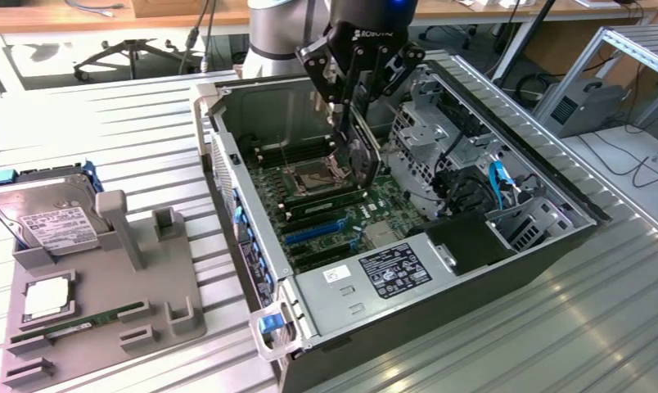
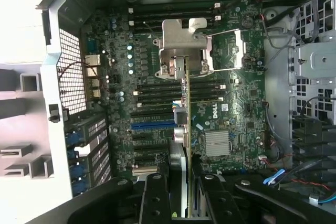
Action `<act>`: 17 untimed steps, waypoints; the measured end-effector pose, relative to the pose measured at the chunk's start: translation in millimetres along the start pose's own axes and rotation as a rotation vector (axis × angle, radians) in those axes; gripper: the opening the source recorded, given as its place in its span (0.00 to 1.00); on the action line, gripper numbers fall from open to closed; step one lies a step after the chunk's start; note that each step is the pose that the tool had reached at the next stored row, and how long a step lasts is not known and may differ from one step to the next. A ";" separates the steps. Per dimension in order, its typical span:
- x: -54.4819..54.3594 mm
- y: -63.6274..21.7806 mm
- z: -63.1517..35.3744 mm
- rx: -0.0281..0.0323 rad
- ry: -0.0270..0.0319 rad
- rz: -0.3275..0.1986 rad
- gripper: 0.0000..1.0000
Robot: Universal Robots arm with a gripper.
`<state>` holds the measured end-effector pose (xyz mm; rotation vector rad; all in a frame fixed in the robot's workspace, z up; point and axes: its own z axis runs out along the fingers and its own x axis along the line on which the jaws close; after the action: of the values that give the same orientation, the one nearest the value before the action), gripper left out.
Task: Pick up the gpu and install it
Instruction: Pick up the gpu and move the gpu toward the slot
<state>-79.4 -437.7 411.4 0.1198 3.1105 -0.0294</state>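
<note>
Workshop desks lie behind the ribbed metal table [image 1: 525, 327], where an open computer case [image 1: 225, 155] rests. The gripper [image 1: 351, 110] has its 2 fingers clamped on the gpu [image 1: 362, 160], which hangs edge-down inside the case over the motherboard [image 1: 307, 213], seemingly not yet seated. I judge the install step is in hand; it calls for exact alignment of the card edge with an expansion slot [image 2: 152, 126].
</note>
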 end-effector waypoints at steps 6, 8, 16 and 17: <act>-3.1 0.3 0.6 0.0003 0.0000 0.000 0.27; -4.5 0.4 0.9 0.0006 -0.0001 0.000 0.27; -9.4 0.8 1.7 0.0014 -0.0001 0.000 0.27; -9.9 0.8 1.8 0.0015 -0.0001 0.000 0.27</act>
<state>-69.4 -437.7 409.9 0.1197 3.1105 -0.0317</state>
